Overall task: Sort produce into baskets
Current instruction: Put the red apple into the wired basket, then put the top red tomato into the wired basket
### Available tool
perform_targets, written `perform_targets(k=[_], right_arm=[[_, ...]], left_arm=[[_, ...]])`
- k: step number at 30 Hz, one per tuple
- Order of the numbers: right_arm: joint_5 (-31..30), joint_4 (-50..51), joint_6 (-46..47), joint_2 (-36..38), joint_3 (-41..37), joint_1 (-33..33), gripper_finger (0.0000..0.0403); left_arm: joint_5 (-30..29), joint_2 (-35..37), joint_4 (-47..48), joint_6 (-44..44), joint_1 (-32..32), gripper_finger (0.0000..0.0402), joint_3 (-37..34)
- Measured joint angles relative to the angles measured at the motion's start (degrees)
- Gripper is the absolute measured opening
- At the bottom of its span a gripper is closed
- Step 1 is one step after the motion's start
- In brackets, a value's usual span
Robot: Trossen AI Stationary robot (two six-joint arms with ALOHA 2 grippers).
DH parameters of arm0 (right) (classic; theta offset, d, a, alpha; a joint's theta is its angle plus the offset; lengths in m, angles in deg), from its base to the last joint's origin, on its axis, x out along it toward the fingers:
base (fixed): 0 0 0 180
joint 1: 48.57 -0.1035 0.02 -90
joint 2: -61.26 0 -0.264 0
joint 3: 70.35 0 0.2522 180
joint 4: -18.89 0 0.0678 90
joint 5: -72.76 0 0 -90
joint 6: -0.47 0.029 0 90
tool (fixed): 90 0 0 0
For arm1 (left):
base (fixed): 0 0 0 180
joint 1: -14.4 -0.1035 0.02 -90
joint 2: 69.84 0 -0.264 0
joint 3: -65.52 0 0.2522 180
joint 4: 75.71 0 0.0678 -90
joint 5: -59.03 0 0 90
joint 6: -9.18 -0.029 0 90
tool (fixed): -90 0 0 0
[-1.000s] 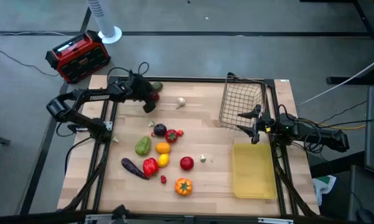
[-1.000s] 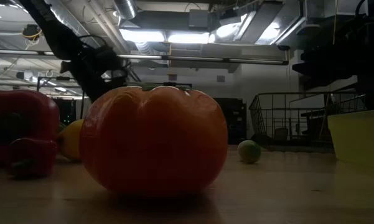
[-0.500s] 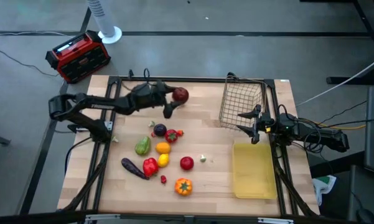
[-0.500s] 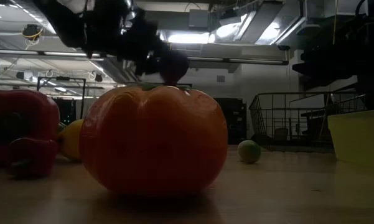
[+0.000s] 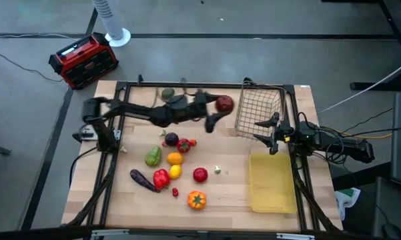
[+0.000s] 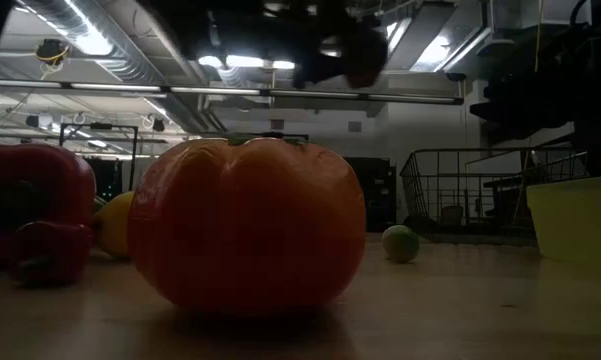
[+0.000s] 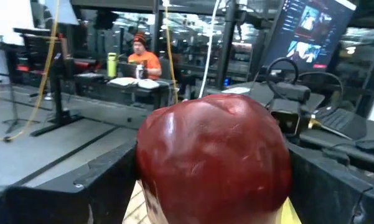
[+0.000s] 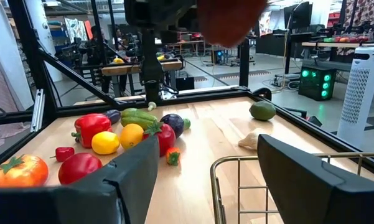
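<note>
Nearest you at the table's front edge sits the orange tomato-shaped piece (image 5: 196, 199), filling the low view (image 6: 248, 225). Just behind it you have the loose cluster: a red apple (image 5: 199, 175), a red pepper (image 5: 161, 178), a purple eggplant (image 5: 141, 179), a yellow lemon (image 5: 175, 171), an orange (image 5: 175, 159), a green avocado (image 5: 153, 156), a small red pepper with a green stem (image 5: 183, 145) and a dark purple round piece (image 5: 171, 139). A tiny pale piece (image 5: 217, 170) lies apart, between the apple and the yellow tray (image 5: 272, 181), which lies flat at the front right.

Your right gripper (image 5: 265, 131) hangs at the near side of the wire basket (image 5: 259, 110), just past the tray's far end, fingers spread and holding nothing; its wrist view shows both dark fingers (image 8: 126, 180) wide apart over the basket rim (image 8: 286, 163).

Farther back, your left gripper (image 5: 217, 112) reaches across the table, pinching a dark red apple (image 5: 225, 103) in the air just beside the wire basket's left wall. The left wrist view shows that apple (image 7: 215, 155) clamped between the fingers. Near the far edge another green piece (image 5: 167, 94) rests on the wood, and the right wrist view shows a white garlic (image 8: 249, 140) near it.

Off the table at far left, a red-and-black box (image 5: 83, 61) sits on the floor.
</note>
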Motion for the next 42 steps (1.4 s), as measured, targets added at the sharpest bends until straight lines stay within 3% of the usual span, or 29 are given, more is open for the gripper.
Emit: perform_targets(k=[8, 13, 26, 33, 42], right_arm=[[-0.04, 0.02, 0.00, 0.00, -0.01, 0.01, 0.0269], [-0.06, 0.04, 0.00, 0.00, -0.01, -0.01, 0.0269], [-0.09, 0.11, 0.00, 0.00, -0.01, -0.01, 0.0269], [-0.09, 0.13, -0.01, 0.00, 0.01, -0.01, 0.0269], [-0.09, 0.15, 0.00, 0.00, -0.01, 0.00, 0.0269]], left_arm=[[3.95, -18.18, 0.08, 0.52, -0.95, 0.0347, 21.22], [5.18, -26.47, 0.45, 4.47, -1.54, 0.0347, 28.96], [5.21, -32.64, 0.15, 12.85, -2.44, 0.0349, 30.62], [6.26, -32.64, -0.12, 8.64, -3.17, 0.0394, 30.62], [6.39, -32.42, -0.55, 7.08, -3.39, 0.0390, 30.62]])
